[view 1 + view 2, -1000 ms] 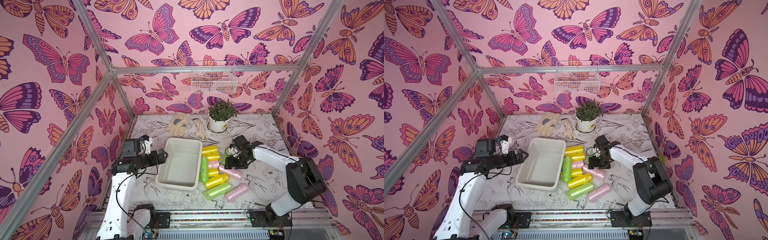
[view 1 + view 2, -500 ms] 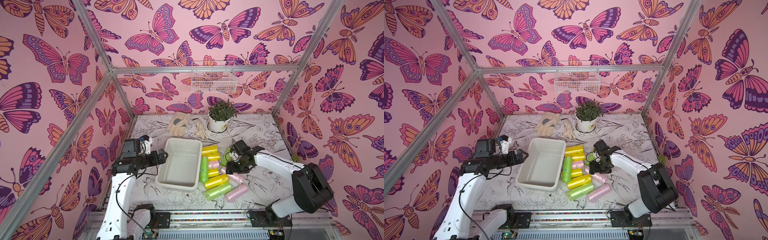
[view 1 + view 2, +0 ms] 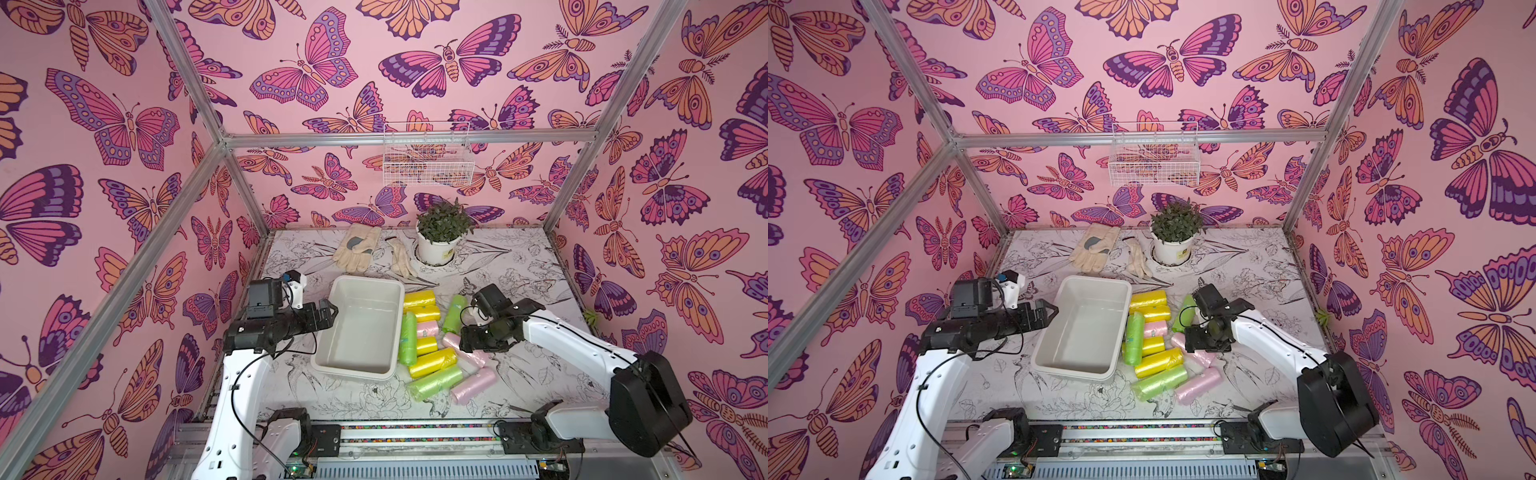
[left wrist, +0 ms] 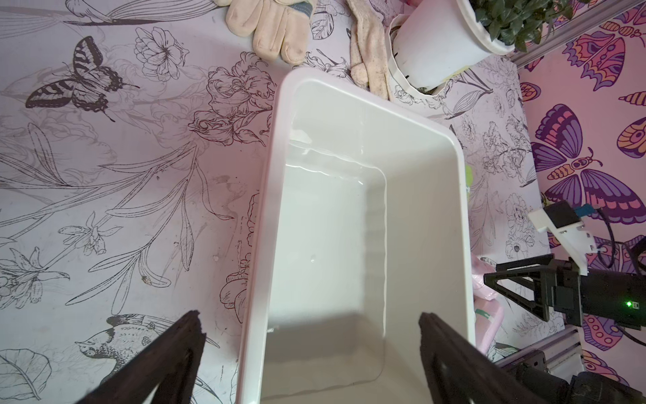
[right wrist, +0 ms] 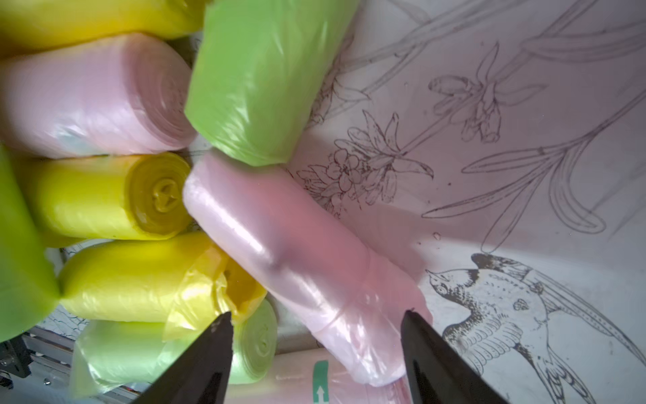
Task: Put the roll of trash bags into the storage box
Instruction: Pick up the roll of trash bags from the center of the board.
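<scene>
Flower-print table (image 3: pixel 519 266), loaded up: storage box (image 3: pixel 365 279) set mid-table, bag rolls (image 3: pixel 432 362) piled just beside it, gloves (image 3: pixel 357 249) and plant pot (image 3: pixel 436 251) beyond.

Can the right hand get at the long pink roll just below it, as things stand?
Probably yes. The right hand is open over the pink roll, one finger on each side. Nothing covers it there; a yellow roll lies close beside.

Off-white storage box (image 3: pixel 360 328) sits empty beside colored trash-bag rolls (image 3: pixel 430 362).
</scene>
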Robot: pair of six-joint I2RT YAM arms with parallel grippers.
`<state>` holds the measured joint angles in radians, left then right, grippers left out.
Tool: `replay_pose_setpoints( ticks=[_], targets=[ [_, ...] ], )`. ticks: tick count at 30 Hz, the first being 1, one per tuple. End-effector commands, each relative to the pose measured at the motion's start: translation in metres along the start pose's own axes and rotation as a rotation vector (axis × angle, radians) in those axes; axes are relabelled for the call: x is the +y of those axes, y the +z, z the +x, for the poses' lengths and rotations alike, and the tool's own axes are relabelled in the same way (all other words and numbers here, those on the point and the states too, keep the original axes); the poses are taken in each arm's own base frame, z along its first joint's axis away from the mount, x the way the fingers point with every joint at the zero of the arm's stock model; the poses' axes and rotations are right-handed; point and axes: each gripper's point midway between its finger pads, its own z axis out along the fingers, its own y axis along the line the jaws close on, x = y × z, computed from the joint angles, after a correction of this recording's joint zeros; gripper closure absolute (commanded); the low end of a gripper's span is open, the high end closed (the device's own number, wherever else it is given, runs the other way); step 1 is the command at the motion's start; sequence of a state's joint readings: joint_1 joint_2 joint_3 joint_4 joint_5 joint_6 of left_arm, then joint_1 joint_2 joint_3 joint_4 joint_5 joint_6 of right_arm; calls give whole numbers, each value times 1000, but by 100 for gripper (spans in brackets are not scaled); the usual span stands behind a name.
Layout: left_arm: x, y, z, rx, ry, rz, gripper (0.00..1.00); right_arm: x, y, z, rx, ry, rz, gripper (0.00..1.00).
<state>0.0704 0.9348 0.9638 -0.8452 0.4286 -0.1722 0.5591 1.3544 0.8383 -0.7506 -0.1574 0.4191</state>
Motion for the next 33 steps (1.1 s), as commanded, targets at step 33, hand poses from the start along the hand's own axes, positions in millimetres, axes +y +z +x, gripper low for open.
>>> replay_pose_setpoints(
  ticks=[33],
  targets=[
    [-3, 2, 6, 10, 18, 11, 0, 10, 45, 1, 49, -143, 158, 21]
  ],
)
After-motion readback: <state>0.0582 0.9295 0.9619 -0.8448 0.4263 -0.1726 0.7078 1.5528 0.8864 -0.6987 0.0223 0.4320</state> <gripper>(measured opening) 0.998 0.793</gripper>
